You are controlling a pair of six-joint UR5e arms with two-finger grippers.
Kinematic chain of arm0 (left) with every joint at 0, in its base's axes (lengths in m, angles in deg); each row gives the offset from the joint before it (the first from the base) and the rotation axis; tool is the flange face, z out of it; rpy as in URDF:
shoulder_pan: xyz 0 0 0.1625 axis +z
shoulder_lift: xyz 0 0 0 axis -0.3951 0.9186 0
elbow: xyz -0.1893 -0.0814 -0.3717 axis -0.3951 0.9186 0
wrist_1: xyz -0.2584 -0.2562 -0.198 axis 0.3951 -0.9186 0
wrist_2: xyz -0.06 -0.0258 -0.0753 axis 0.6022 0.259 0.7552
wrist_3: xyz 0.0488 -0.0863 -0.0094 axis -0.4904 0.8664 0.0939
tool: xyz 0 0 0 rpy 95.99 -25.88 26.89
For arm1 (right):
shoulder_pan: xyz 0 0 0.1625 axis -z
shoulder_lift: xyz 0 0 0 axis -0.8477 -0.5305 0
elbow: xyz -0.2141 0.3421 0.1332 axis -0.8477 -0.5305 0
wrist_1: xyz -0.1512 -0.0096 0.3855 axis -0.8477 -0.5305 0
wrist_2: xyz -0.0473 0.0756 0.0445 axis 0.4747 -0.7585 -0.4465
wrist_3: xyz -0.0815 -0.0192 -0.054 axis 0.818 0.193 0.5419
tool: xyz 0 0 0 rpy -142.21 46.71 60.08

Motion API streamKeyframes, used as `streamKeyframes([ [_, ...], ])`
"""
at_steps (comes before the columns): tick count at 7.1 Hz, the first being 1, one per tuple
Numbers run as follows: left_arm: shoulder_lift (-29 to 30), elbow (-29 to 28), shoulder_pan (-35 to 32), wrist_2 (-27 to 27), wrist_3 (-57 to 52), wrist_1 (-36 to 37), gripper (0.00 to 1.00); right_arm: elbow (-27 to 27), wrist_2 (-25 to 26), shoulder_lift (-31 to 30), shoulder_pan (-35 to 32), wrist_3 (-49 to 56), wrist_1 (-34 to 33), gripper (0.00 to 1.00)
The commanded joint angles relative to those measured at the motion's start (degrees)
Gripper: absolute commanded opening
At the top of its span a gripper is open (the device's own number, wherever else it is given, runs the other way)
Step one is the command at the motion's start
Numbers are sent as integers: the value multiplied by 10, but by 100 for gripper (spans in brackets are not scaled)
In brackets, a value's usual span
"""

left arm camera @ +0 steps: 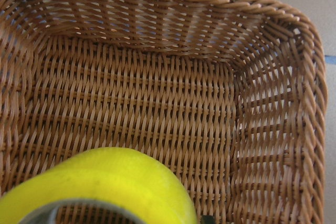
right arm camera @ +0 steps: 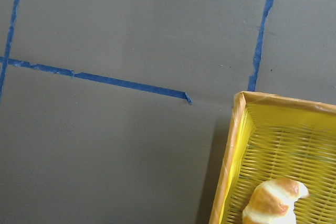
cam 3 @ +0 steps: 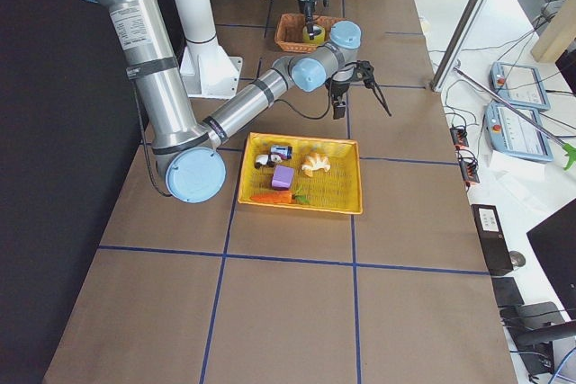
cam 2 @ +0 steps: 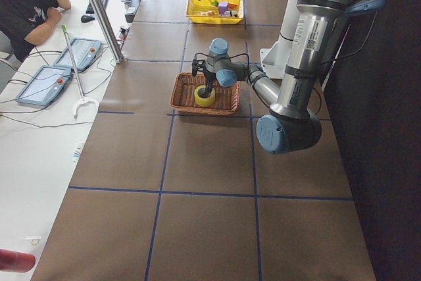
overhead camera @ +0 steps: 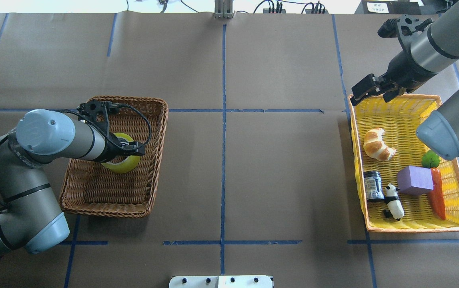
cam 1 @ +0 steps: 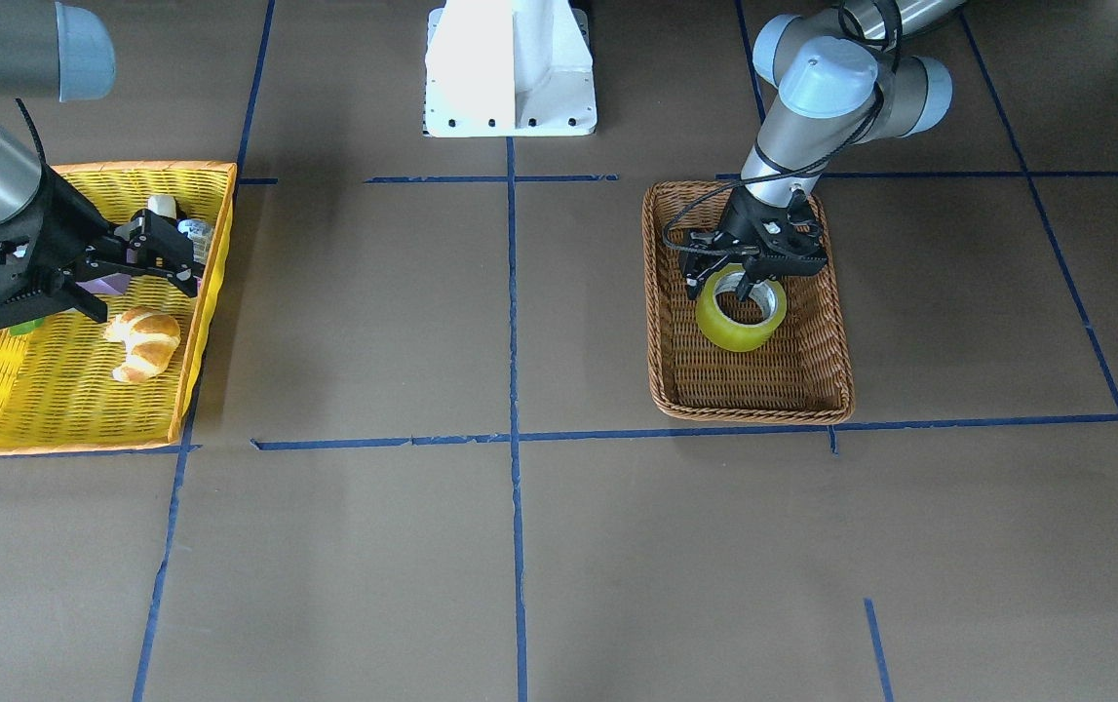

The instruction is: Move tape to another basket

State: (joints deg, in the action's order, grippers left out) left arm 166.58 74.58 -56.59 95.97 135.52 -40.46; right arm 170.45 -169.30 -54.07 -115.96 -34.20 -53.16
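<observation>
1. Brown basket [cam 1: 817, 382]: holds only the tape [cam 1: 736, 330]. Left gripper [cam 1: 726, 285] is opening at the roll's wall.
2. Yellow basket [overhead camera: 413, 109]: croissant [overhead camera: 378, 145], purple cube [overhead camera: 414, 180], carrot [overhead camera: 437, 197], panda [overhead camera: 394, 202], jar [overhead camera: 372, 185].
3. Right gripper [overhead camera: 373, 91] is over its far corner, fingers apart.
4. Overhead view shows the carrot; in the front view the arm hides it.

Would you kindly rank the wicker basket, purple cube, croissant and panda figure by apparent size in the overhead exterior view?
Wicker basket, largest.
Purple cube and croissant look about alike; I won't rank them.
Panda figure, smallest.

Tape [cam 1: 736, 332] inside basket [cam 1: 751, 382], robot's left
</observation>
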Motion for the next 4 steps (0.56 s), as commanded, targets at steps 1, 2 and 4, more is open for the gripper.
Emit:
streamKeyframes([
  [1,4,54,-17,5,-140,108,100,-3,-3,-11,-16,16,1,100],
  [2,-3,63,-64,50,-221,134,100,-8,-12,-29,-37,72,-2,100],
  [4,-62,56,-211,183,-428,138,100,-22,-36,-86,-101,204,-3,100],
])
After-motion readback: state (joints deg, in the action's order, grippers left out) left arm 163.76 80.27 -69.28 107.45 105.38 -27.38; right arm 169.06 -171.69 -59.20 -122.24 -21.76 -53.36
